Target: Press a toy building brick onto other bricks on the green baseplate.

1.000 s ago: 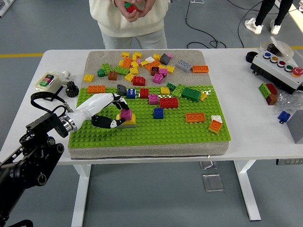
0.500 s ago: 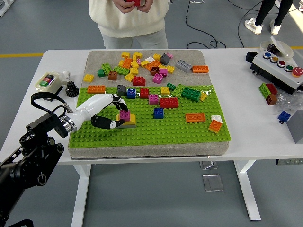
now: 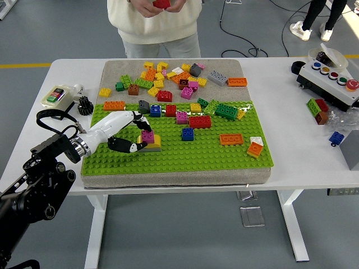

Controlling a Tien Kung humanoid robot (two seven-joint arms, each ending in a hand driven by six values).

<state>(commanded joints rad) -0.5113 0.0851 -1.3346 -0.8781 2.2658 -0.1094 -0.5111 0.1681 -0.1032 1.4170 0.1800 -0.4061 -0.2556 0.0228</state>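
A small magenta brick (image 3: pixel 147 136) sits on top of a yellow curved brick (image 3: pixel 151 144) at the left of the green baseplate (image 3: pixel 202 154). My left hand (image 3: pixel 134 133) comes in from the left with its fingers curled around the magenta brick, thumb below and fingertips at its top and left side. The right hand is out of view. Across the baseplate stand other bricks: a blue one (image 3: pixel 188 134), a red one (image 3: pixel 199 121), an orange one (image 3: pixel 231 139) and a green one (image 3: pixel 226 111).
Several loose bricks (image 3: pixel 168 78) lie on the grey mat behind the baseplate. A person at the far side holds a red brick (image 3: pixel 162 4) in both hands. A button box (image 3: pixel 331 78) stands at the right, a small device (image 3: pixel 56 96) and a black gear (image 3: pixel 84 105) at the left.
The magenta brick has settled slightly lower onto the yellow brick under my left hand. The person has lifted the red brick a little higher.
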